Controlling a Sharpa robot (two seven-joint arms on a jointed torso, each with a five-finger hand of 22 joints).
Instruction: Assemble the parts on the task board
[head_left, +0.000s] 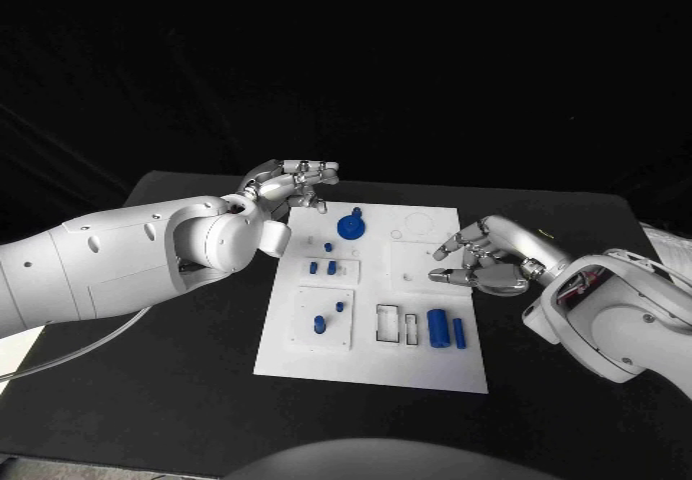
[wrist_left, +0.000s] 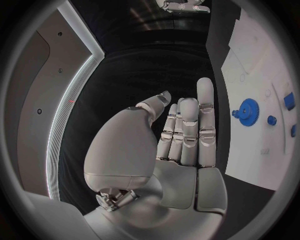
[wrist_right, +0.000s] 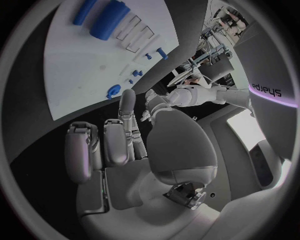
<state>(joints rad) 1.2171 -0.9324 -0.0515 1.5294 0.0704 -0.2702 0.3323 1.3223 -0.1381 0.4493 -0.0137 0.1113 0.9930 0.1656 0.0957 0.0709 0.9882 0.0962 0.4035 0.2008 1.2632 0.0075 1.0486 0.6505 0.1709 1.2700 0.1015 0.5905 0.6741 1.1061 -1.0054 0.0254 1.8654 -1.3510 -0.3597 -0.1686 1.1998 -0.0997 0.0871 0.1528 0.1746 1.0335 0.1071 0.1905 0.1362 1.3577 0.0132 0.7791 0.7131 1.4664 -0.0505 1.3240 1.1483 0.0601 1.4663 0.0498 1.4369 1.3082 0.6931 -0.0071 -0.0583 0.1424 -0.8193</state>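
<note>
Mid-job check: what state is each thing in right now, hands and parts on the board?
Left hand: open, holds nothing, fingers straight, at the board's far left corner.
Right hand: empty, fingers apart, over the board's right edge.
Blue gear: on the task board, untouched.
Two blue cylinders: lying side by side.

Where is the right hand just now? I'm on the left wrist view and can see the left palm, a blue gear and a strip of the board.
Observer: The right hand is at the task board's right edge, about level with its middle, holding nothing.
Operator: Any parts near it?
Observer: A thick blue cylinder and a slim blue cylinder lie side by side on the board's near right, closer to the robot than that hand.
Operator: Slots for them?
Observer: Two rectangular outlines sit just left of the thick one; both look empty.
</note>
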